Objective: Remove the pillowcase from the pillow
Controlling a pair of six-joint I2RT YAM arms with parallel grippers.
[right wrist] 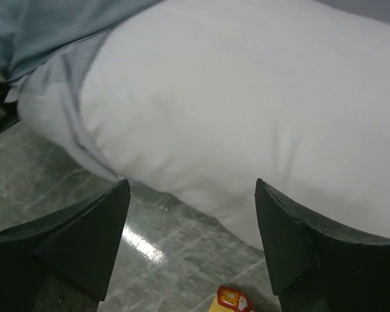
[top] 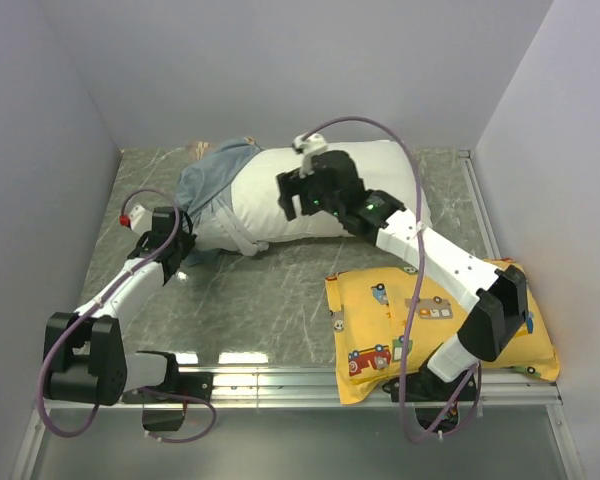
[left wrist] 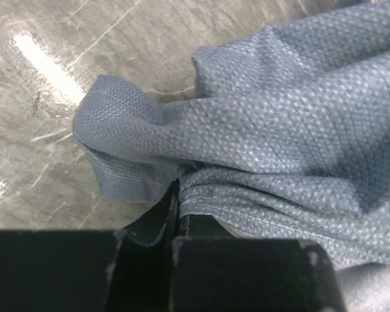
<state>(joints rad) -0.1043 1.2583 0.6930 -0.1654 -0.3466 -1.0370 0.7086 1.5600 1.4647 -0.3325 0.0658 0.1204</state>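
The plain white pillow (top: 380, 185) lies across the back of the table, most of it bare. The blue-grey pillowcase (top: 212, 175) is bunched over its left end. My left gripper (top: 177, 240) is shut on a fold of the pillowcase (left wrist: 260, 143) at the pillow's left end; the fabric comes out between the closed fingers (left wrist: 162, 218). My right gripper (top: 292, 195) is open and empty above the pillow's near edge. In the right wrist view the white pillow (right wrist: 247, 110) fills the space beyond its spread fingertips (right wrist: 110, 221), with pillowcase fabric (right wrist: 45, 26) at the upper left.
A yellow cartoon-vehicle print pillow (top: 380, 320) lies at the front right under my right arm; its corner shows in the right wrist view (right wrist: 231, 300). Grey walls enclose the marbled table (top: 260, 290) on three sides. A metal rail (top: 280, 385) runs along the near edge.
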